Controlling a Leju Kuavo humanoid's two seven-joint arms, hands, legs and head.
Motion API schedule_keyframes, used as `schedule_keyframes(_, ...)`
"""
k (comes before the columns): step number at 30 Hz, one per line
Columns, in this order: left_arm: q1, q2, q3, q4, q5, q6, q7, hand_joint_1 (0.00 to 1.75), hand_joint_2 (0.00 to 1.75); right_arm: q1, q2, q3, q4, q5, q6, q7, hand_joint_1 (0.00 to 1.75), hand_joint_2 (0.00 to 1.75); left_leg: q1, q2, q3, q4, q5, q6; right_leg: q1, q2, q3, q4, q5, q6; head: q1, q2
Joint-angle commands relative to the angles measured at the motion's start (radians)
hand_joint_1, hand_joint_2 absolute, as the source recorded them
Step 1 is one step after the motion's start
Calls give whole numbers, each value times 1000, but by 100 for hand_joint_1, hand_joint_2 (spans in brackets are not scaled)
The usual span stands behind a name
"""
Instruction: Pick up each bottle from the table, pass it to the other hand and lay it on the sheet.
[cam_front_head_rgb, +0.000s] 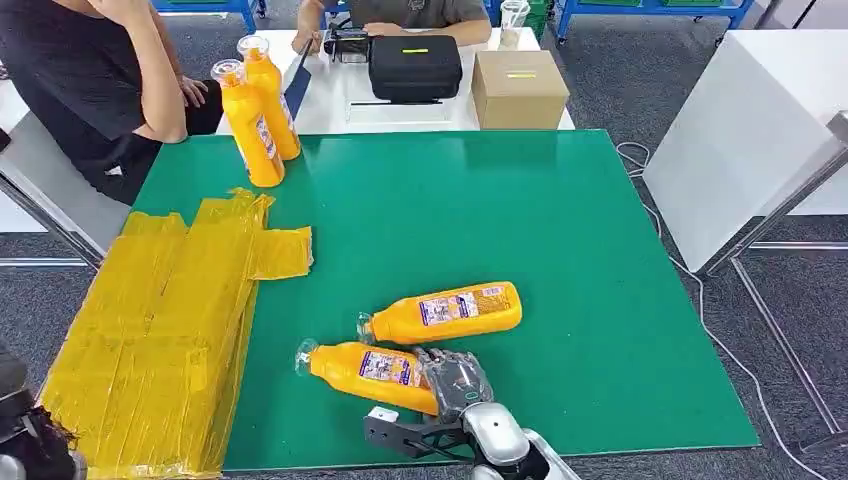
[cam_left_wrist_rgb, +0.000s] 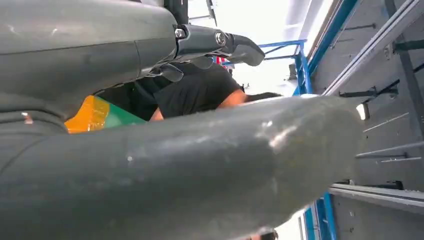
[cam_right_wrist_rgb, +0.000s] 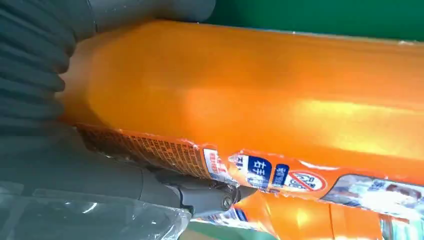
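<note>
Green table (cam_front_head_rgb: 600, 250), crinkly yellow sheet (cam_front_head_rgb: 160, 330) hanging over its left edge. Two orange bottles lying near the front edge: far bottle (cam_front_head_rgb: 445, 313) loose, near bottle (cam_front_head_rgb: 365, 368) gripped at the base by right hand (cam_front_head_rgb: 455, 383). Two more upright bottles (cam_front_head_rgb: 255, 115) at back-left corner. Left hand (cam_left_wrist_rgb: 215, 45): open and empty.

I count four orange bottles: two lying (cam_front_head_rgb: 446, 312) (cam_front_head_rgb: 366, 368) on the green table (cam_front_head_rgb: 560, 230) near me, two standing (cam_front_head_rgb: 250, 125) (cam_front_head_rgb: 272, 100) at its far corner. One yellow sheet (cam_front_head_rgb: 160, 330), one black case (cam_front_head_rgb: 415, 66), one cardboard box (cam_front_head_rgb: 518, 88), two people (cam_front_head_rgb: 90, 70) (cam_front_head_rgb: 415, 12).
</note>
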Motion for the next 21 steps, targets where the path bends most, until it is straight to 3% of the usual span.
schedule_keyframes(1,-63,32,-50,120,14,1,-15,0,0,11,-36,-47,49,-178,28,-109,175,175,1,-4,-1,-1,1,-3,1,-4,0,-2,1,-1,0,0)
schedule_keyframes(3,-65,34,-51,123,15,1,-16,0,0,14,-41,-46,37,-183,31,-109,175,175,3,-6,-5,0,2,-6,2,-8,-3,-2,2,-4,0,0)
schedule_keyframes(4,-65,34,-51,123,15,1,-16,0,0,14,-41,-46,37,-183,31,-109,175,175,1,-4,0,-1,1,-3,1,-5,1,-1,3,-2,0,0)
schedule_keyframes(8,-80,52,-74,158,42,-34,5,0,0,58,-31,-125,-199,-391,-19,-192,175,175,1,-4,-2,0,0,-4,1,-5,2,0,3,-3,0,0)
schedule_keyframes(9,-79,50,-81,164,48,-49,16,0,0,61,-32,-143,-260,-424,-28,-206,175,175,1,-4,-1,0,0,-3,1,-4,9,0,3,-3,0,0)
schedule_keyframes(13,-73,13,-115,184,79,-101,19,0,0,41,-26,-195,-416,-566,-62,-307,175,175,0,-3,-6,2,1,-2,0,-3,4,3,3,-3,0,0)
schedule_keyframes(14,-75,10,-120,189,78,-102,18,0,175,38,-26,-198,-423,-572,-57,-304,175,175,0,-2,-9,3,0,-3,0,-3,3,4,3,-3,0,0)
schedule_keyframes(21,-88,0,-141,202,85,-117,18,0,175,33,-26,-197,-455,-589,-83,-339,175,175,1,-3,-12,1,1,-2,1,-3,0,1,4,-2,0,0)
